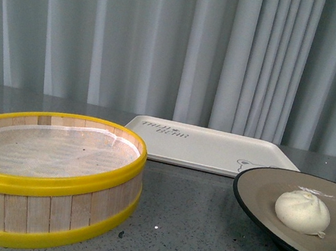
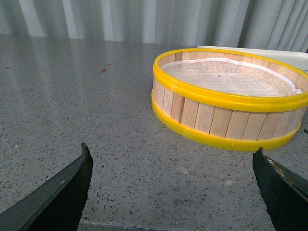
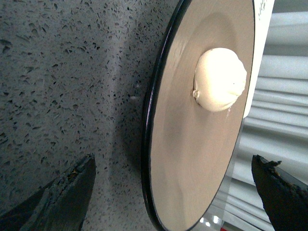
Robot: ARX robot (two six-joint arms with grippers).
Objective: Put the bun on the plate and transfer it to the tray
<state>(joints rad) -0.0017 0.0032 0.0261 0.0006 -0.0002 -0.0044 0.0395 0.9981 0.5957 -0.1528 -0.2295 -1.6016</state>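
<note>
The white pleated bun (image 1: pixel 302 212) sits on the tan plate with the black rim (image 1: pixel 253 194) at the right front of the table. The cream tray (image 1: pixel 203 145) with dark lettering lies flat behind it, empty. Neither arm shows in the front view. In the right wrist view the bun (image 3: pixel 219 79) rests on the plate (image 3: pixel 166 72), and my right gripper (image 3: pixel 173 185) is open with its jaws spread to either side of the plate's near rim, not touching it. My left gripper (image 2: pixel 171 185) is open and empty above bare table, short of the steamer basket.
A yellow-rimmed wooden steamer basket (image 1: pixel 45 205) with a white liner stands at the left front, also in the left wrist view (image 2: pixel 226 120). A grey curtain hangs behind the speckled grey table (image 1: pixel 189 232).
</note>
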